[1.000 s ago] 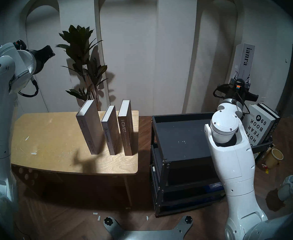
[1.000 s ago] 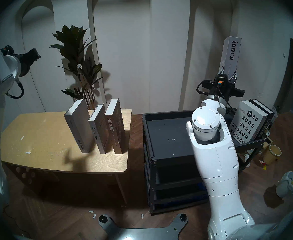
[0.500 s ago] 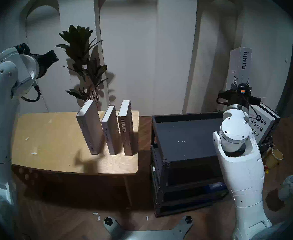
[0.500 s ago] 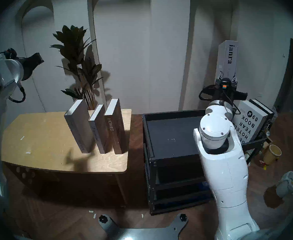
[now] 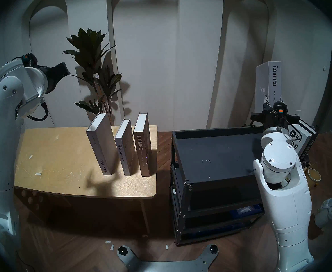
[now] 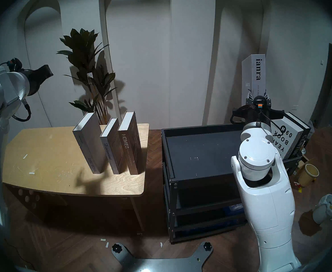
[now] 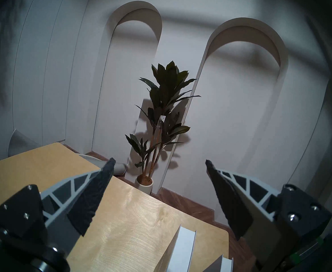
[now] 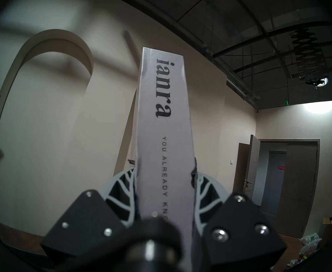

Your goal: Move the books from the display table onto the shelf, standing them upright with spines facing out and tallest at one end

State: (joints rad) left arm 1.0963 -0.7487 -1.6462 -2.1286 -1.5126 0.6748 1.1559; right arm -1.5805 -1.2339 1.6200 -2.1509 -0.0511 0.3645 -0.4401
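The right end effector (image 8: 164, 167) is raised at 2 o'clock, clamped on the upright white "ianra" book (image 5: 269, 83) above the shelf (image 5: 210, 157). Two books (image 5: 303, 141) lean at the shelf's far right end. The left end effector (image 7: 159, 163), spread wide and empty, is held at 10 o'clock above the counter (image 5: 59, 167), where three books (image 5: 122, 146) stand.

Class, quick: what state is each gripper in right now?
Left gripper: open, holding nothing.
Right gripper: shut on the white "ianra" book, held upright.
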